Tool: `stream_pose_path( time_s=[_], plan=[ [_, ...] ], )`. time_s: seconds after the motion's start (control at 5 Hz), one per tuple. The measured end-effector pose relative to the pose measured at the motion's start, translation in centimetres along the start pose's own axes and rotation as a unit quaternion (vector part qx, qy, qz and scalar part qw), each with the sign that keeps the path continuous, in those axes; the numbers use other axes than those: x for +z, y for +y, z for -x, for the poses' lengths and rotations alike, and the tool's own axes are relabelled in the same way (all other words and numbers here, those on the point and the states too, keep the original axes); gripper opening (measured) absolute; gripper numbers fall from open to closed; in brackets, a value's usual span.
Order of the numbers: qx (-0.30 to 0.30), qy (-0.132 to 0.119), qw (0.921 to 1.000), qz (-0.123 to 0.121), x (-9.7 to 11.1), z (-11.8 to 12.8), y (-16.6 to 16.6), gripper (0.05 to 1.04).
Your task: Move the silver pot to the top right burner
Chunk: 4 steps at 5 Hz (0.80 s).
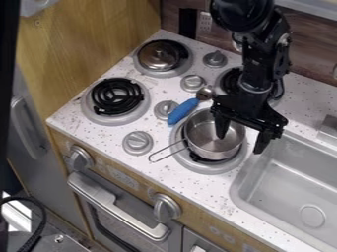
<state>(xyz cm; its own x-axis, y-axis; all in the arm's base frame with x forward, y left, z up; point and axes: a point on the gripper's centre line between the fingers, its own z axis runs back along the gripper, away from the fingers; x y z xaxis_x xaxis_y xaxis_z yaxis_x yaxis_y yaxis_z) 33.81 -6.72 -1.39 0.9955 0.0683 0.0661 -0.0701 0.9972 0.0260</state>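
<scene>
Here's your gripper point(242, 141), fingers apart, astride the sink-side rim of the silver pot point(205, 139) on the lower right burner point(212, 169)! Pinch too shallow and it could slip; carry it low and you might clip that blue-handled spoon point(183, 111).

I see a blue-handled utensil point(183, 110), a knob point(165, 109) beside it, a metal lid point(158, 55) beyond it, and a sink point(283, 189) to its lower right.
</scene>
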Motion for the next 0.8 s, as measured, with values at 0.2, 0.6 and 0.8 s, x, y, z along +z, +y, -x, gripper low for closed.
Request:
stream_pose_path(
  time_s=[0.2,0.6,0.8],
  plan=[
    [0.000,0.021,0.9998,-0.006,-1.3,0.8,0.2,1.001],
    [-0.013,0.038,0.9992,-0.005,-4.6,-0.1,-0.5,0.998],
    [-0.010,0.036,0.9991,-0.021,-5.8,-0.2,0.6,0.998]
  ],
)
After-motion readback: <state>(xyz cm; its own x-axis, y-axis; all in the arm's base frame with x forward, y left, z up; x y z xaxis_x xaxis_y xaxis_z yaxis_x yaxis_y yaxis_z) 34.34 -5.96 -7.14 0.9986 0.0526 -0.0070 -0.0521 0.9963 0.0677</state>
